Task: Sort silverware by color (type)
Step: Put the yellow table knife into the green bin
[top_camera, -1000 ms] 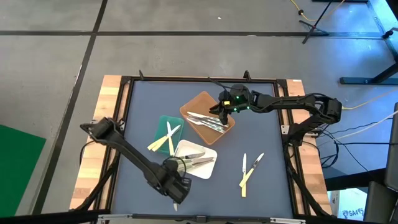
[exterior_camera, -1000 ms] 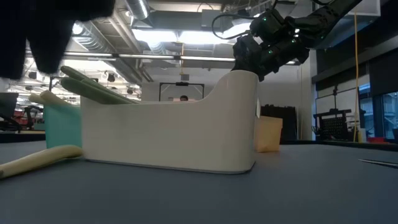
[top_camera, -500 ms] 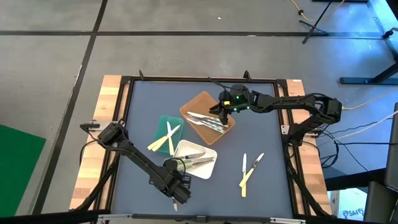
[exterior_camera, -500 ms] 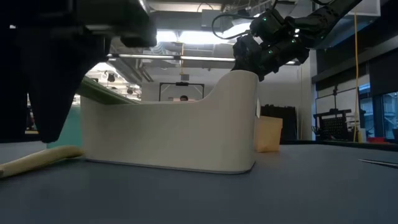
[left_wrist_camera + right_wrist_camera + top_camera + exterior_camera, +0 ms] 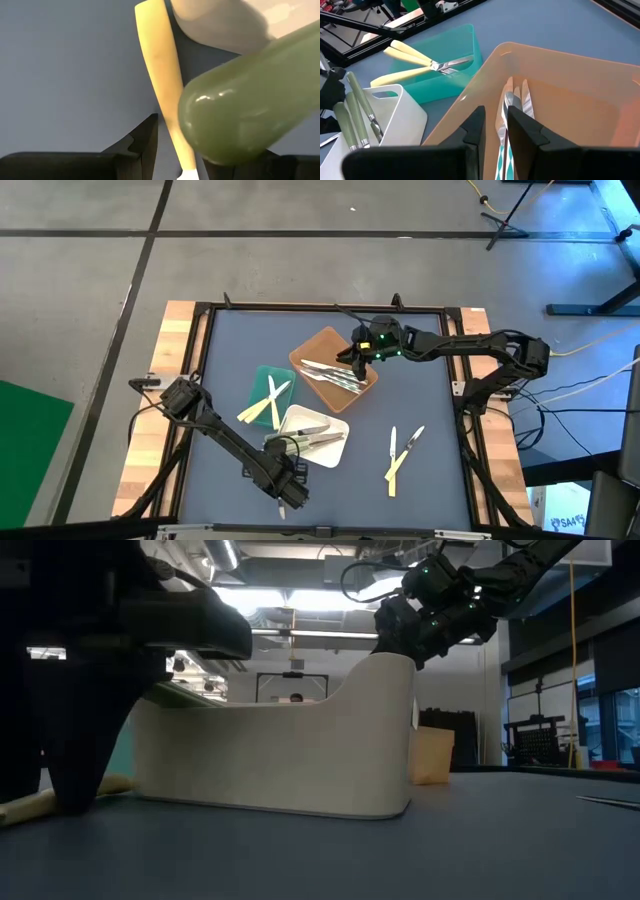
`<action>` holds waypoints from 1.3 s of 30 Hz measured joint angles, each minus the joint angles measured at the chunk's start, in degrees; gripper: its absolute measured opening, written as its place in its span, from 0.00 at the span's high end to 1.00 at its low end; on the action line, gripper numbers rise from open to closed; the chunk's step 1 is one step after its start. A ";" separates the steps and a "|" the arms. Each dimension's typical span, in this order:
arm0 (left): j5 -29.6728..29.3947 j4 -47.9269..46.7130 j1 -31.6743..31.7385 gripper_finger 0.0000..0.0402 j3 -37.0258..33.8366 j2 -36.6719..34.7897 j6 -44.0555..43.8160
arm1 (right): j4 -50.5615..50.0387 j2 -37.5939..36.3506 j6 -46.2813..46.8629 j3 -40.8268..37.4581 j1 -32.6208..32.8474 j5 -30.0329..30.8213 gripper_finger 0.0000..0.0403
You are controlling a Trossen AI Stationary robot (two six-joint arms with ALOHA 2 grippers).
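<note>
My left gripper points down near the table's front edge, open. Its fingers stand on either side of a yellow-handled piece of silverware that lies flat on the table; whether they touch it I cannot tell. A green handle hides one finger. That handle juts out of the white tray just beside. My right gripper hangs over the brown tray, part open above a silvery-blue-handled piece. Three yellow-handled pieces lie crossed in the green tray. My right gripper holds nothing between its two fingers, which are well above the piece and slant down from the table's right side. The metal end points away from the fingers, low in the brown tray beside other blades.
Two more yellow-handled pieces lie on the blue mat toward the right front. The three trays crowd the middle of the table, the white tray's wall close by my left gripper. A dark frame rims the mat.
My left gripper has come down to the table beside the white tray, over the yellow-handled piece, still open. My right gripper and the silverware have kept still.
</note>
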 joint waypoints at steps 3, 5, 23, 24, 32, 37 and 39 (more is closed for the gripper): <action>0.08 -0.06 -0.02 0.69 0.00 0.00 0.00 | 0.03 0.02 0.00 0.00 0.00 0.00 0.83; 0.53 -0.06 -0.02 0.69 -0.02 0.00 -0.04 | 0.04 0.02 0.00 0.00 0.00 -0.01 0.83; 2.33 -0.30 0.05 0.88 -0.07 0.00 0.03 | 0.26 0.02 0.00 0.00 -0.04 0.00 0.83; 2.37 -0.31 0.05 0.88 -0.07 0.00 0.05 | 0.26 0.02 -0.02 0.00 -0.04 0.00 0.83; 3.24 -2.61 -0.89 0.88 -0.22 -0.97 0.26 | 0.23 0.02 -0.02 0.00 -0.04 0.00 0.83; 3.83 -5.55 -2.44 0.88 -0.22 -2.19 0.19 | 0.26 0.02 0.00 0.00 -0.04 0.03 0.83; 4.16 -6.60 -3.17 0.88 -0.22 -2.62 0.17 | 0.26 0.02 -0.01 0.00 -0.04 0.02 0.83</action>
